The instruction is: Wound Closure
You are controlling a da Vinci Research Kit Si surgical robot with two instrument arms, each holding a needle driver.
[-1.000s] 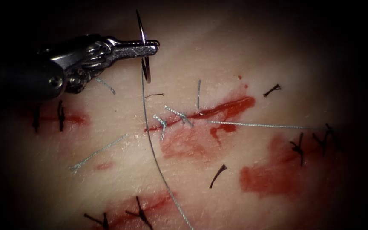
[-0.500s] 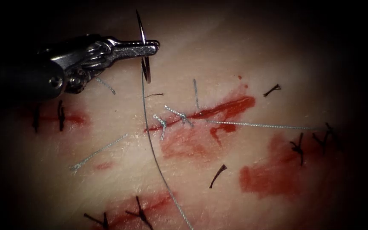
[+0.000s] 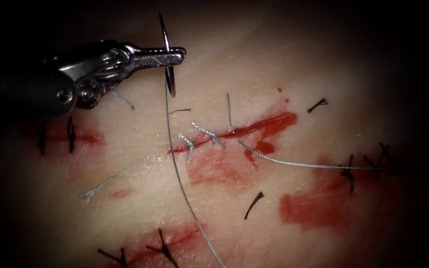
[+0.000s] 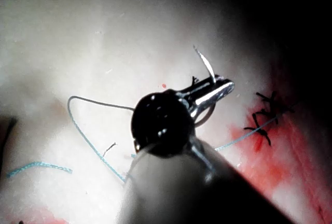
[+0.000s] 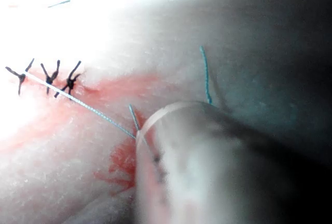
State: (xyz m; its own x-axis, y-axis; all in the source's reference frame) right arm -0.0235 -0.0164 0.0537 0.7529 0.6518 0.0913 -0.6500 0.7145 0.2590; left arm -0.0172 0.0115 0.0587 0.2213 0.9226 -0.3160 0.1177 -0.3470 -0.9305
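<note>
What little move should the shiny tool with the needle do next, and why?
Probably lower the needle toward the open red stretch of the cut, right of the two knots. The left tool grips it mid-curve, clear above the tissue, with the thread trailing, and that stretch has a thread through it, not yet tied.

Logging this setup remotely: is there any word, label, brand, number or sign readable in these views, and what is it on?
None: no readable text.
Left tool: bare metal, no marking legible; its jaws are shut on the needle near mid-curve, clear of the tissue.
Thread, cut, red fluid: no lettering.
</note>
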